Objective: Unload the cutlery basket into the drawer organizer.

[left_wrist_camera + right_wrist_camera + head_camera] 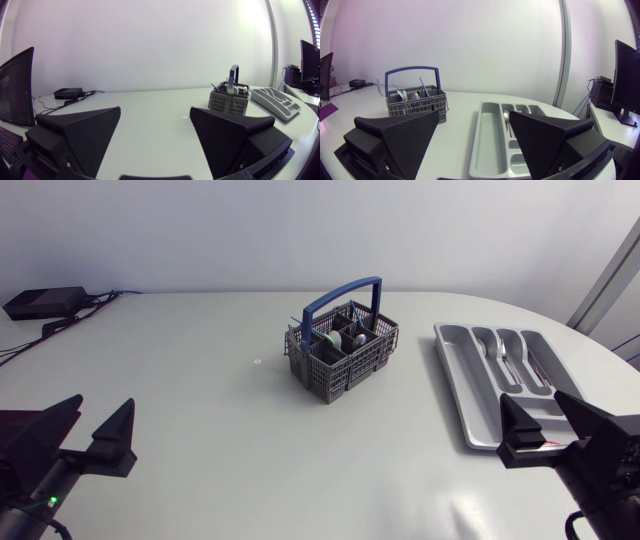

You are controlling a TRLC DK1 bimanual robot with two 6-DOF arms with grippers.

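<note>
White tabletop seen from above: nearest, at 8 o'clock, the left gripper has its fingers spread, holding nothing. At 4 o'clock the right gripper is likewise spread and empty, at the near end of the grey drawer organizer, which holds spoons in its far compartments. Farthest, near 12 o'clock, stands the grey cutlery basket with a blue handle, with utensils inside.

My left fingers stood spread wide apart, their tips pointing straight forward. My right fingers were parted just as wide, tips likewise pointing forward.
</note>
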